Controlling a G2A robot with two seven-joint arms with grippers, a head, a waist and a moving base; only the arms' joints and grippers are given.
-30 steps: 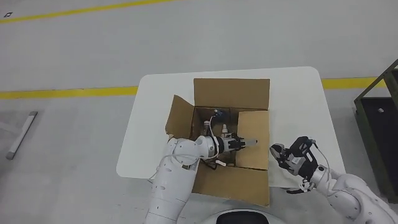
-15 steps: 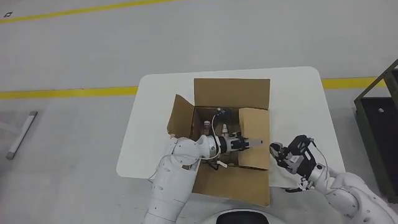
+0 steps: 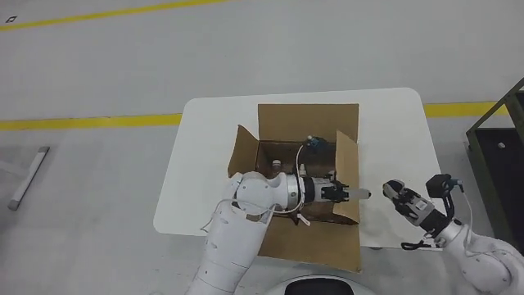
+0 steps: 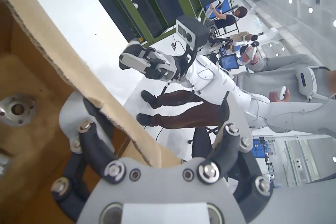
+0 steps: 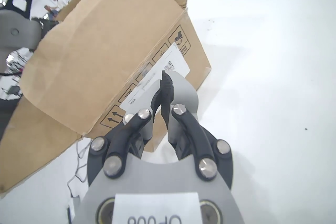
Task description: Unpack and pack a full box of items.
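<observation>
The brown cardboard box [image 3: 307, 123] stands open in the middle of the white table [image 3: 393, 123]. My left gripper [image 3: 348, 192] is at the box's right flap [image 3: 346, 164]. In the left wrist view the gripper [image 4: 155, 117] is open, with the flap's edge [image 4: 52, 33] between its fingers, one finger inside the box and one outside. My right gripper [image 3: 393, 190] hovers over the table just right of the box; it is shut and empty [image 5: 164, 88], facing the labelled side wall [image 5: 105, 38]. Small bottles lie inside the box.
A green rack [image 3: 499, 164] stands off the table's right side. The box's near flap [image 3: 315, 246] hangs over the front edge. Bare table lies left of the box [image 3: 205, 156] and at the far right [image 3: 409, 147]. A metal disc [image 4: 15, 109] sits inside the box.
The right flap went from folded over the box to upright as my left gripper moved right with it. My right gripper drew back to the right, away from the box.
</observation>
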